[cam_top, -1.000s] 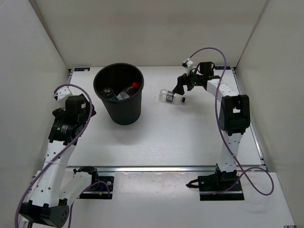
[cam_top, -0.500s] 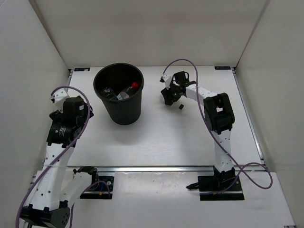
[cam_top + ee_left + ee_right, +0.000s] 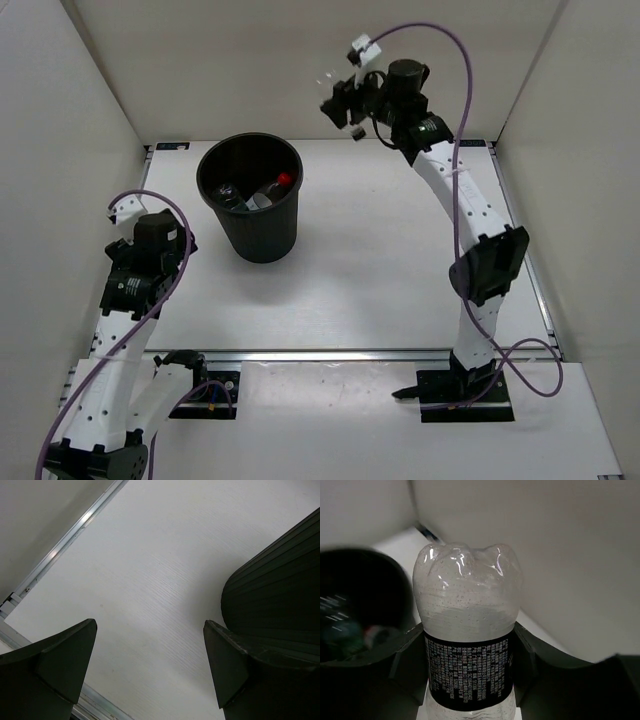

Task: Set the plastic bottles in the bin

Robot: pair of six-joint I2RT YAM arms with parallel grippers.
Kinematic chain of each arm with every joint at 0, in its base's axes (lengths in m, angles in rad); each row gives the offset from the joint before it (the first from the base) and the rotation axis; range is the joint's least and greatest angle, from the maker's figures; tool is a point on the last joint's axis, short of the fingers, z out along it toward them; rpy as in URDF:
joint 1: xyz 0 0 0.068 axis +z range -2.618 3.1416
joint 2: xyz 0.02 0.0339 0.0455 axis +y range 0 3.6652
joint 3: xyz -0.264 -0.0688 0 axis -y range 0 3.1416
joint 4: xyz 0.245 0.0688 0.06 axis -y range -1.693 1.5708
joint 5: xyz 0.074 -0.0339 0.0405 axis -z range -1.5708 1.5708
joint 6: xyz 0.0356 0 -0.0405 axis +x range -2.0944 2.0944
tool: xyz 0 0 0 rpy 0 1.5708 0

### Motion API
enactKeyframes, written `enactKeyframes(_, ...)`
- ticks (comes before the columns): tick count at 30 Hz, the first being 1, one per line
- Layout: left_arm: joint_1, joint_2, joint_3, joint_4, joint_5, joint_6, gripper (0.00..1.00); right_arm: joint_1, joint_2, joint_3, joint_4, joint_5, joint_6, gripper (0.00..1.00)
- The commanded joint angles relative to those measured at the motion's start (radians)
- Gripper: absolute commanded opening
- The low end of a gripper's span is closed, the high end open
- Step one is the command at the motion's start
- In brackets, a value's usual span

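Up by the back wall, right of the bin [image 3: 266, 236]: bottle [image 3: 467, 645] pinched at its label in the right gripper [image 3: 344, 104], jaws snug on it. Could fall outside the rim if released before hanging over the opening.

A clear bottle [image 3: 467, 595] is banded by a black label printed in fine white text, a black ribbed bin [image 3: 262, 235] is dotted by a red cap [image 3: 284, 180], and a white table [image 3: 380, 270] is crossed by purple cables [image 3: 440, 26].

Overhead camera looks down; close right-wrist camera shares the bin [image 3: 266, 238].
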Motion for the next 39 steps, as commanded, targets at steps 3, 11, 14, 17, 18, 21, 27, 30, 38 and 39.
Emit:
enactKeyframes(3,0.001,-0.010,-0.026,0.059,0.050,0.015,0.98,0.157,-0.033,0.062,0.202,-0.265,0.218,0.47)
enactKeyframes(11,-0.001,0.023,-0.017,0.079,0.074,0.036,0.99,0.258,0.042,0.008,0.417,-0.330,0.324,0.72)
enactKeyframes(14,0.001,0.034,-0.009,0.083,0.082,0.044,0.99,0.283,0.037,0.042,0.369,-0.269,0.271,0.99)
enactKeyframes(17,0.001,0.028,-0.015,0.082,0.094,0.049,0.99,0.263,0.022,0.059,0.342,-0.229,0.277,0.99)
enactKeyframes(18,0.002,0.028,-0.018,0.088,0.088,0.050,0.98,0.260,0.010,0.061,0.323,-0.211,0.284,0.99)
enactKeyframes(21,0.009,0.024,-0.017,0.090,0.091,0.050,0.98,0.228,-0.030,0.102,0.153,-0.053,0.245,0.99)
enactKeyframes(27,0.010,0.001,-0.027,0.099,0.099,0.053,0.99,0.064,-0.171,-0.055,-0.241,0.318,0.264,0.99)
enactKeyframes(30,0.004,-0.010,-0.044,0.106,0.102,0.035,0.99,-0.065,-0.283,-0.277,-0.395,0.348,0.316,0.99)
enactKeyframes(38,-0.025,-0.012,-0.126,0.251,0.160,0.033,0.99,-0.265,-0.676,-0.908,-0.326,0.446,0.390,1.00)
enactKeyframes(39,-0.034,-0.009,-0.124,0.258,0.147,0.032,0.99,-0.270,-0.711,-0.945,-0.315,0.455,0.401,1.00)
